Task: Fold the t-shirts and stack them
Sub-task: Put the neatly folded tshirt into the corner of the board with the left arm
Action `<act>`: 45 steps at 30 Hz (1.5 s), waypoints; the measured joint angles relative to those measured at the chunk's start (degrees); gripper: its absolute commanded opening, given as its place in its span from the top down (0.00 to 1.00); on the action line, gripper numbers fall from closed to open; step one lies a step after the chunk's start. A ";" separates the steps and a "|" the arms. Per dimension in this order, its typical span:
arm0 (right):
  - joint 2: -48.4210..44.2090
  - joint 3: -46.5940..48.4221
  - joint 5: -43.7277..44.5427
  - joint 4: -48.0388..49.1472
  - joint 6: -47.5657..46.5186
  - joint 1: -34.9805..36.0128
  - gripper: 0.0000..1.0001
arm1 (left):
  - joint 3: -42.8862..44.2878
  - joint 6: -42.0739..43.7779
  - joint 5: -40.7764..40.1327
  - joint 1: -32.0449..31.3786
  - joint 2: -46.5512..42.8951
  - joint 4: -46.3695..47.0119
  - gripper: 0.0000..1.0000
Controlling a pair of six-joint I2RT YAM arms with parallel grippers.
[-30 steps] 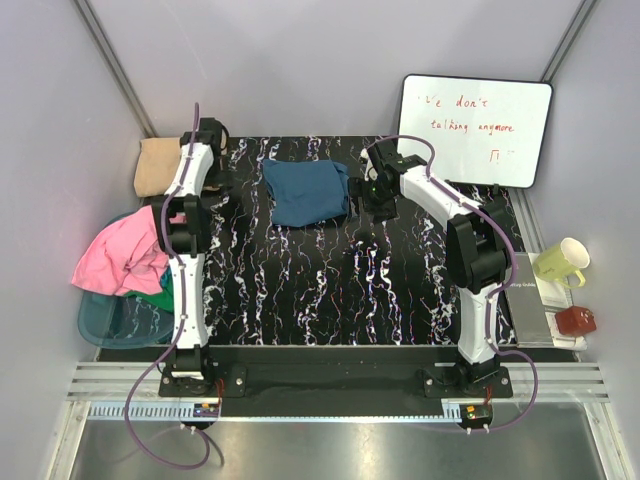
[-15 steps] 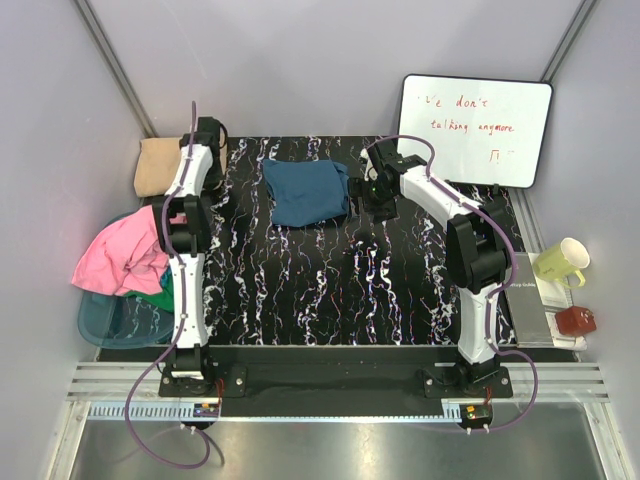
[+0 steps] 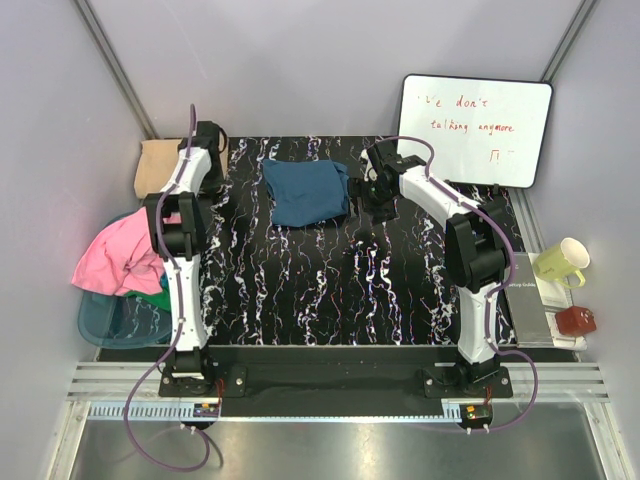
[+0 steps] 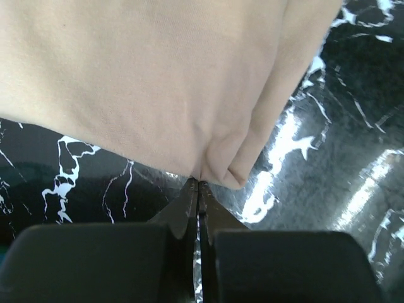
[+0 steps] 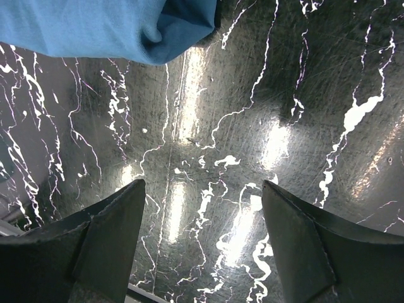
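Note:
A folded tan t-shirt (image 3: 157,165) lies at the table's far left corner and fills the upper part of the left wrist view (image 4: 145,76). My left gripper (image 3: 208,140) (image 4: 199,184) is shut on its near folded edge, where the cloth puckers at the fingertips. In the middle back of the table lies a folded dark teal-blue t-shirt (image 3: 306,190) (image 5: 95,28). My right gripper (image 3: 375,200) (image 5: 202,184) hangs open just right of it, over bare marbled tabletop, with nothing between its fingers.
A teal basket (image 3: 110,325) at the left edge holds a pink shirt (image 3: 115,255) and a green one (image 3: 152,298). At the back right a whiteboard (image 3: 475,130) leans. A yellow-green mug (image 3: 560,262) and a red object (image 3: 576,320) sit at the right.
My left gripper has closed from open onto the tan t-shirt's edge, and the left arm has shifted slightly. The right arm has not moved.

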 measured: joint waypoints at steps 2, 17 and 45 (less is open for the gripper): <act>0.02 0.00 -0.22 -0.02 0.20 0.00 0.18 | -1.38 0.00 0.35 -0.37 -1.18 0.55 1.00; 0.02 3.28 -0.70 -0.63 0.68 0.00 0.13 | -12.15 -0.50 7.45 -14.32 -6.25 1.29 1.00; -0.81 5.90 -0.46 -4.04 0.87 0.00 0.00 | -43.21 -9.88 21.46 -31.69 -27.19 1.86 1.00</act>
